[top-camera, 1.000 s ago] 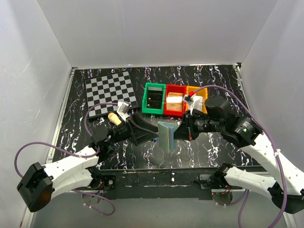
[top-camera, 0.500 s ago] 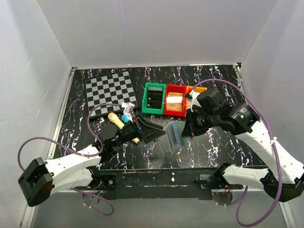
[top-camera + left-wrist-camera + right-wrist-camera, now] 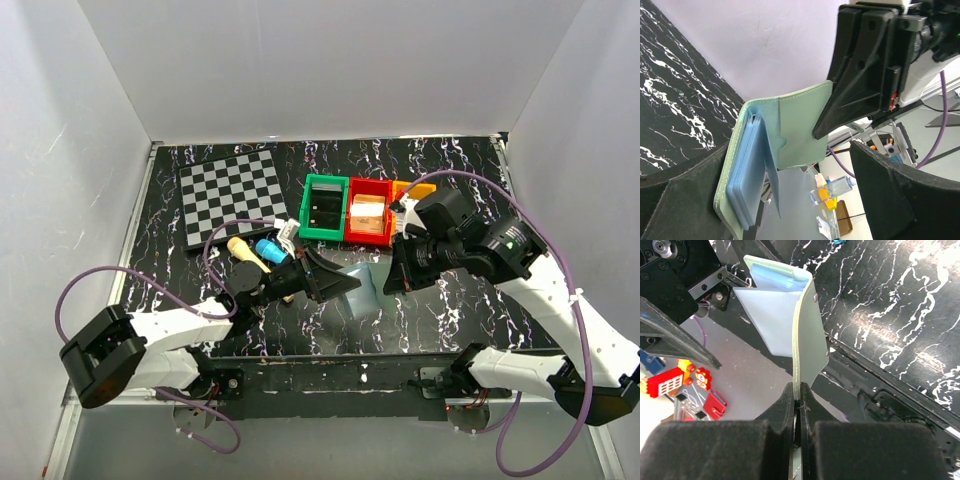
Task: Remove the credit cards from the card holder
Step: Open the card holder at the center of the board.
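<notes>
In the top view, the holder (image 3: 366, 292) is seen held up between the left tool (image 3: 340, 287) and the right tool (image 3: 388, 279), over the near middle of the table (image 3: 455, 310). No cards are seen lying loose on the table.

In the left wrist view, the holder is shown half open. Its green flap is pinched at the right by the right tool, and its blue inner layers hang at the left. The left tool is spread wide, with the holder between its two sides; whether either side touches the holder cannot be told. Nor can it be told whether the blue layers are cards or only pockets.

In the right wrist view, the right tool is closed tight on the edge of the green flap, and a pale blue panel is seen beyond it, folded toward the left arm.

The task is judged to be at an early stage. The holder is lifted and parted, but no card is seen drawn out, so all the cards are left to be pulled free.
</notes>
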`<state>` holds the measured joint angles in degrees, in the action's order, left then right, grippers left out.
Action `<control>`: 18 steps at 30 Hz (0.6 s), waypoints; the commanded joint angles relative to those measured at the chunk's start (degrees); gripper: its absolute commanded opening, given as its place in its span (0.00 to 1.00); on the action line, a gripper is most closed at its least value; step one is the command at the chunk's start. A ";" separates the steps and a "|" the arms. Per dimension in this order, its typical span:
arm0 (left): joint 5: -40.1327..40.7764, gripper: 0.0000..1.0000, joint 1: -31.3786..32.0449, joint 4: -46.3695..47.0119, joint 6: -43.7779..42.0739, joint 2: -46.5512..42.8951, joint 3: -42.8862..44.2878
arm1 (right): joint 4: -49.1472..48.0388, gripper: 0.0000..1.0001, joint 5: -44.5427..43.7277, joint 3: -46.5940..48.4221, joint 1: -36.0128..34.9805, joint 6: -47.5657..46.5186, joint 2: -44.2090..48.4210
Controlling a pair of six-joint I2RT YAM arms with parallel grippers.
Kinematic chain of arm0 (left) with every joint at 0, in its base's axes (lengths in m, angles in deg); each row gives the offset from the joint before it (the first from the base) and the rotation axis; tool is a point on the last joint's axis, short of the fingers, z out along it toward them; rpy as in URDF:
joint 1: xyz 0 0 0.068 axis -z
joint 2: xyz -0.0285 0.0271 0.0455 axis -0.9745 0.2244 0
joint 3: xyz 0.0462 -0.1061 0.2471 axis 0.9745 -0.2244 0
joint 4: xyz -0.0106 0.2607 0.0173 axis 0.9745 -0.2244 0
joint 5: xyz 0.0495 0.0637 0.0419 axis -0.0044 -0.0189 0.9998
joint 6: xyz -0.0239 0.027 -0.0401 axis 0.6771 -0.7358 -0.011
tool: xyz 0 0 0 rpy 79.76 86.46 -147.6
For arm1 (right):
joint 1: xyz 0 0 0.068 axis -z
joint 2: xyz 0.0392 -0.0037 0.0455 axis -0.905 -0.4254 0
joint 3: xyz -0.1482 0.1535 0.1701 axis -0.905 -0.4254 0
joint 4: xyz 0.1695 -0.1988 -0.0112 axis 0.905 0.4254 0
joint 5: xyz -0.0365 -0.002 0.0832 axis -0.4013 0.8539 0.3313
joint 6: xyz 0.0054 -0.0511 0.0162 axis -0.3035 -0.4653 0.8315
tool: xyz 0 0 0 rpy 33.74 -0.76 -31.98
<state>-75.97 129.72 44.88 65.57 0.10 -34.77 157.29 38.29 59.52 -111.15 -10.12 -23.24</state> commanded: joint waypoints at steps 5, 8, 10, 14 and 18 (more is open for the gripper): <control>-0.10 0.91 0.93 -1.58 -1.84 -8.20 -2.97 | -9.08 0.01 11.25 -5.98 5.27 3.87 4.20; 0.69 0.89 1.45 -2.81 -2.37 -10.40 -3.94 | -13.29 0.01 17.14 -9.40 8.61 5.71 6.04; 1.04 0.88 1.80 -3.43 -2.63 -11.55 -4.38 | -15.67 0.01 19.96 -11.16 10.02 7.03 6.75; 1.05 0.84 2.24 -5.27 -3.68 -12.26 -4.21 | -17.08 0.01 21.29 -11.87 10.55 7.74 7.02; 0.78 0.79 2.51 -5.71 -4.48 -12.08 -3.94 | -17.61 0.01 21.82 -11.87 10.64 8.18 7.10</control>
<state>-75.07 131.58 40.68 62.88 -11.11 -38.59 144.75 56.80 47.52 -100.84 -3.37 -17.19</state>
